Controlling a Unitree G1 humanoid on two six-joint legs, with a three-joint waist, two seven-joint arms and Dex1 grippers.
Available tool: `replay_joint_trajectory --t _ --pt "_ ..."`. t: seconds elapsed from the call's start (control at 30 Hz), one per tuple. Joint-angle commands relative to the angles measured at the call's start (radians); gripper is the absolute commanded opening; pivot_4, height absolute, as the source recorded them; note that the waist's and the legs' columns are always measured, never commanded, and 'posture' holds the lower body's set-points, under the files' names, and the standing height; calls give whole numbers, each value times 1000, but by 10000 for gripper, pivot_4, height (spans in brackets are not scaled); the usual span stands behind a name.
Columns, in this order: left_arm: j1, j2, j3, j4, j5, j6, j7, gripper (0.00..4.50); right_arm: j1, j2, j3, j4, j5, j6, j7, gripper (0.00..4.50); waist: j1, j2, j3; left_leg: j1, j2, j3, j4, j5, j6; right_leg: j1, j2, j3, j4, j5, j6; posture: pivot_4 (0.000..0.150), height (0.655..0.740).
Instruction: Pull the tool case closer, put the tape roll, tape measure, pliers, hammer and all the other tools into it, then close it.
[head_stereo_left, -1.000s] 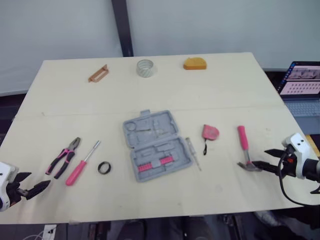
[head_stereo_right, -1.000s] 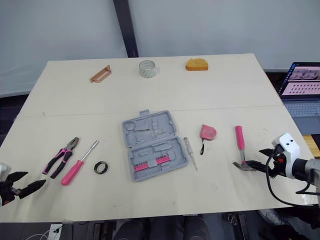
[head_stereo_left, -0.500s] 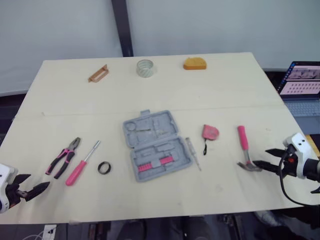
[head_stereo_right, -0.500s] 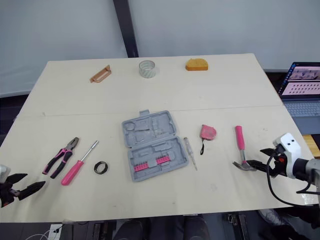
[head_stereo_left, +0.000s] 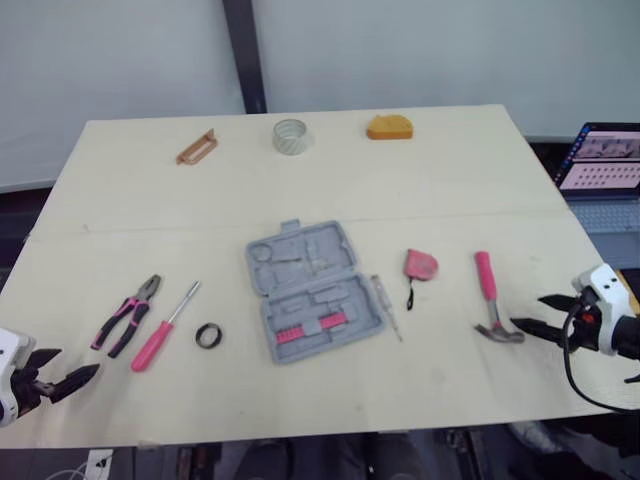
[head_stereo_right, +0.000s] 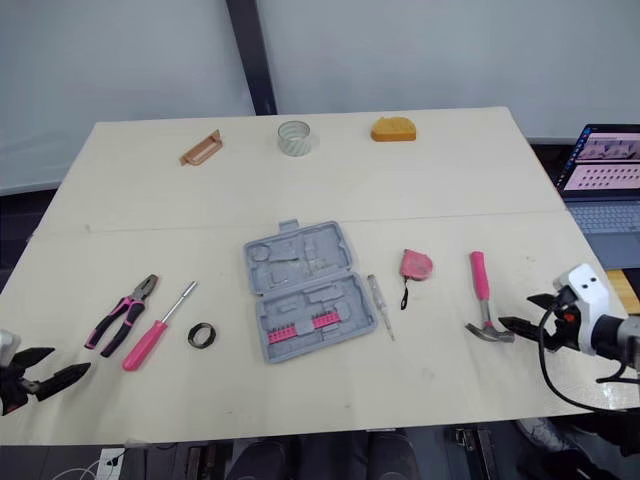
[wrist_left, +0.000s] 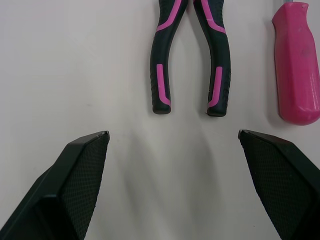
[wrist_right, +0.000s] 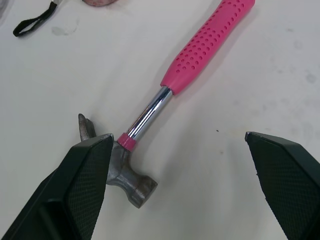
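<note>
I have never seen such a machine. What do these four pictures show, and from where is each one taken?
It is a humanoid robot with two arms, each ending in two black fingers. The two wide pictures come from cameras in its head, looking down on a table. The two close pictures come from cameras on its wrists. On the table lie an open grey tool case, pliers, a pink screwdriver, a black tape roll, a thin screwdriver, a tape measure and a hammer. At the far edge are a brown handle, a clear tape roll and an orange block. The left arm's fingers are open near the pliers; the right arm's fingers are open beside the hammer's head. Nothing is held.
</note>
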Motion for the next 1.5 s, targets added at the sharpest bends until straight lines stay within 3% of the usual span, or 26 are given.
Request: replay_joint_trajectory --t 0.03,0.3,0.47,0.5,0.57,0.63,0.73,0.8,0.9,1.0,1.03,1.07,1.5 --pt "10 14 16 -16 0 -4 2 44432 -12 -28 -25 16 -6 -28 13 45000 0 0 0 0 0 0 0 0 0 0 0 0 0 0 0 1500 7400" --pt "8 -4 26 -120 -47 61 -8 44432 -36 12 -65 -84 81 58 -1 45000 0 0 0 0 0 0 0 0 0 0 0 0 0 0 0 1500 7400" --pt "-39 -39 -20 -388 -148 234 21 44432 -61 100 13 -391 143 214 -57 45000 1 0 0 0 2 0 2 -1 -1 0 0 0 0 0 0 1500 7400" --pt "-60 -52 -50 -438 -149 257 43 42080 -84 126 43 -434 128 227 -88 45000 1 0 0 0 2 0 2 -1 -1 0 0 -1 1 0 0 1500 7400" --pt "-93 -76 -103 -508 -145 290 78 36590 -118 161 89 -479 102 245 -126 39497 2 0 0 0 1 -1 2 -1 -2 0 0 0 1 0 0 1500 7400" --pt "-130 -110 -155 -561 -137 317 119 27323 -153 195 145 -511 84 264 -147 32331 2 0 0 0 1 -1 2 -1 -1 0 0 0 1 0 0 1500 7400" --pt "-183 -164 -224 -620 -138 361 174 10934 -216 251 225 -518 41 277 -190 16205 0 0 0 0 1 -1 3 -2 -1 0 0 -1 1 0 0 1500 7400" --pt "-213 -206 -275 -646 -134 382 208 1783 -252 284 277 -509 6 270 -207 16117 0 0 0 0 1 -1 3 -2 -1 0 0 -1 1 0 0 1500 7400" --pt "-248 -268 -352 -665 -109 401 264 1783 -293 326 333 -468 -34 244 -218 16117 0 0 0 0 1 -1 4 -2 -1 0 0 -2 2 0 0 1500 7400" --pt "-273 -306 -410 -629 -57 367 303 582 -345 377 362 -385 -76 217 -251 7376 -1 0 0 0 1 -1 4 -2 -1 0 0 -2 2 0 0 1500 7400" --pt "-278 -312 -420 -621 -47 358 309 0 -353 384 370 -369 -86 208 -250 2035 -1 0 0 0 1 -1 4 -2 -1 0 0 -2 2 0 0 1500 7400" --pt "-285 -324 -429 -620 -47 359 312 0 -365 395 376 -346 -99 200 -253 360 -1 0 0 0 1 -1 4 -2 -1 0 0 -3 2 0 0 1500 7400" --pt "-339 -395 -506 -567 -16 354 330 0 -513 527 441 -129 -210 144 -282 360 -4 0 0 0 2 -1 4 -2 -1 0 0 -8 2 0 0 1500 7400"
